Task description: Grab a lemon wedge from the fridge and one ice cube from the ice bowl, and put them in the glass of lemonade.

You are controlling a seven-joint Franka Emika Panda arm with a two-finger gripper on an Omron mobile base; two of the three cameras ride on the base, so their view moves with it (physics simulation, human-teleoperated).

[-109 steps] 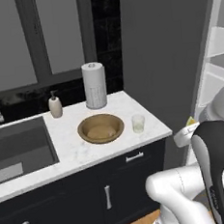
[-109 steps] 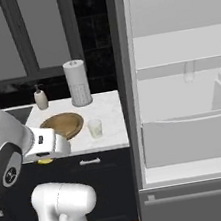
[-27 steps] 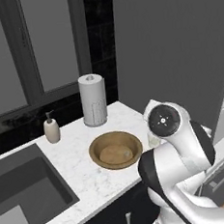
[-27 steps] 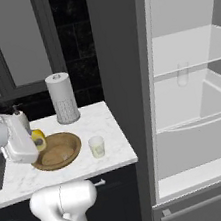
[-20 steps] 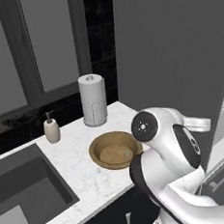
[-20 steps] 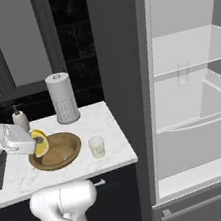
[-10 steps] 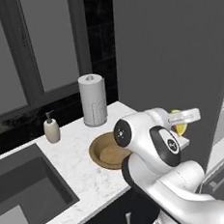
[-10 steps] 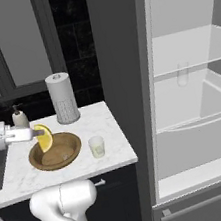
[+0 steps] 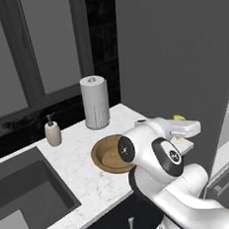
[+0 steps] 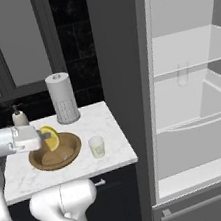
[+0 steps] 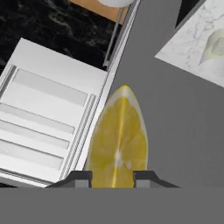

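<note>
Lemon wedge (image 10: 50, 138) observed bright yellow, pale rind edge, cut face with segment lines seen in hand view (image 11: 118, 144). Wedge clamped between fingers (image 11: 79, 178), held in air in front of counter. Ice bowl noted wide, shallow, brown wood, resting on surface (image 10: 111, 148). Glass of lemonade (image 10: 96, 146) noted short, clear, pale liquid, just beside bowl. Surface recorded as white marble over dark cabinets. Paper towel roll (image 10: 63, 98) and soap dispenser (image 9: 52, 132) noted near wall. Sink (image 9: 25, 194) set in surface. Fridge (image 10: 191, 94) stood open, white inside.
</note>
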